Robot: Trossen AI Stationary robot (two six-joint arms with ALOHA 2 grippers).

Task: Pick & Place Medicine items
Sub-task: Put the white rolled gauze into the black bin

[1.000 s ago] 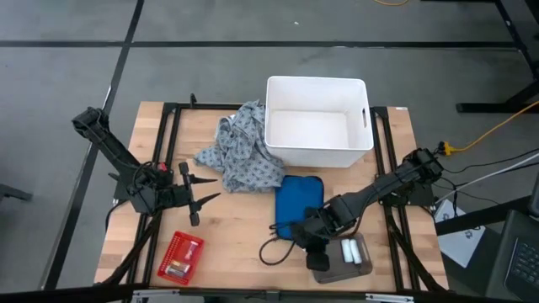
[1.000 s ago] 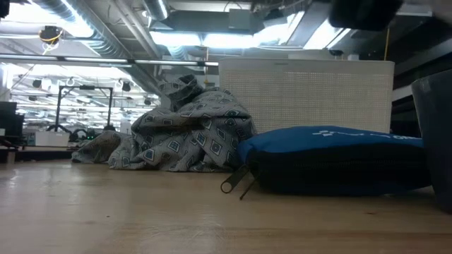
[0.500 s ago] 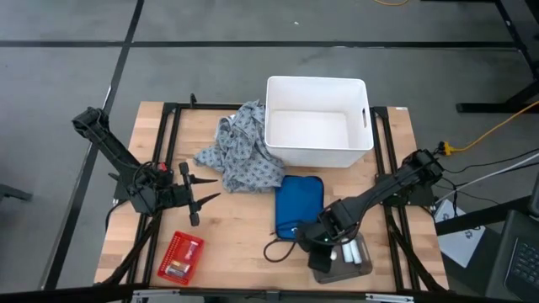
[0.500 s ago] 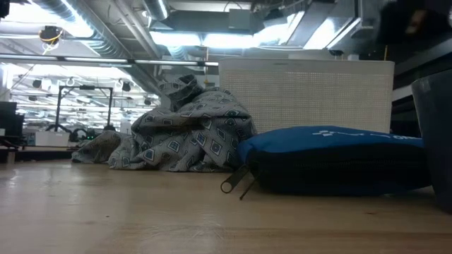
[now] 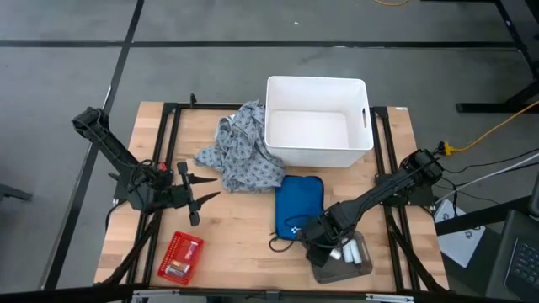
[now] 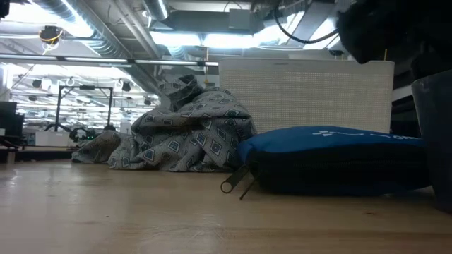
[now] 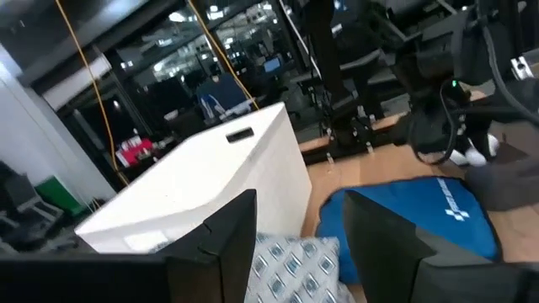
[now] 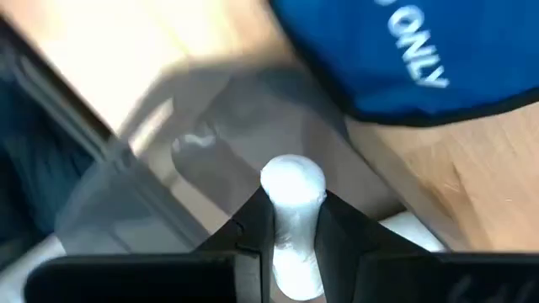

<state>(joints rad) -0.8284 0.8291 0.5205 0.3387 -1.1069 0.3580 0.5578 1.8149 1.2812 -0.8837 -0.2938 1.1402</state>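
The right gripper [image 8: 290,227] is clamped on one white roll [image 8: 292,202] above the grey tray [image 5: 324,271] at five o'clock. More rolls [image 5: 349,253] remain there. The bin [image 5: 318,156] at twelve looks empty. The left gripper [image 5: 200,199] waits, parted, at nine.

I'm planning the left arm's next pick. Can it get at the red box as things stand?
Probably yes. The red box lies on bare table near the open left gripper, with nothing between them; the cloth sits clear of the box.

Wood table [image 5: 236,227], matt cloth [image 5: 240,156]
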